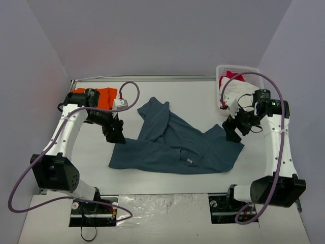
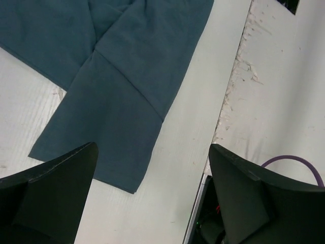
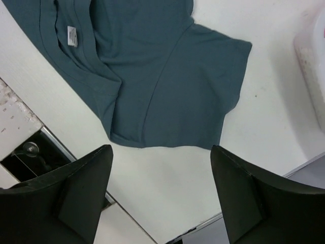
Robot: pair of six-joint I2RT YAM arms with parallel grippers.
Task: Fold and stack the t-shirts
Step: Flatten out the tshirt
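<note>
The slate-blue t-shirt (image 1: 175,142) lies rumpled and partly spread in the middle of the table, its collar with a white label toward the front. It also shows in the left wrist view (image 2: 127,76) and in the right wrist view (image 3: 162,71). The orange t-shirt (image 1: 104,96) lies folded at the back left, partly hidden by the left arm. My left gripper (image 1: 116,133) is open and empty above the blue shirt's left edge. My right gripper (image 1: 232,131) is open and empty above the shirt's right sleeve.
A white basket (image 1: 246,76) at the back right holds a white garment (image 1: 238,94) and a red-pink garment (image 1: 231,77). The table's front edge (image 2: 223,127) runs close to the shirt's collar. Purple cables loop off both arms.
</note>
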